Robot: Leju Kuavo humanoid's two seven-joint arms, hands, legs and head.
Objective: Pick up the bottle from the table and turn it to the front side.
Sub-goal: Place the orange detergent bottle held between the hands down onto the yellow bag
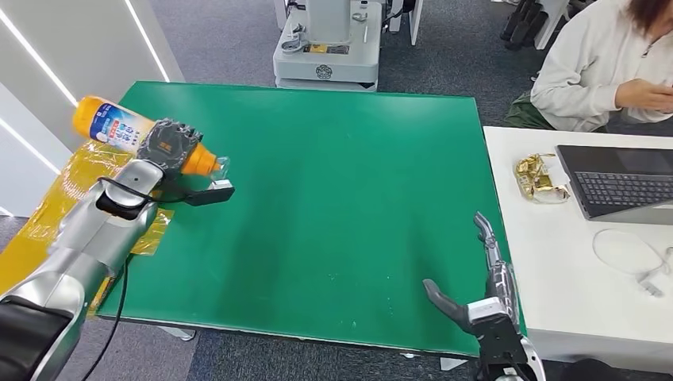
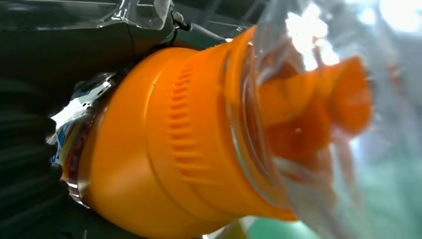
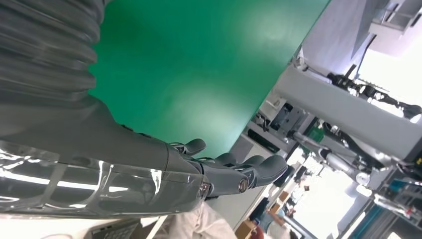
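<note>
Orange bottle (image 1: 127, 131) at upper left of the head view, blue and white label with print too small and blurred to read, no brand, number or sign legible there, no readable text elsewhere in any view

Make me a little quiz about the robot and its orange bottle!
1. True or false: the bottle lies flat on the green table.
2. Which hand holds the bottle? A) left hand B) right hand C) neither
3. Fill in: the right hand's fingers are spread, holding ____.

Key: 1 false, it is held up at the table's left edge; 2 A; 3 nothing.
</note>
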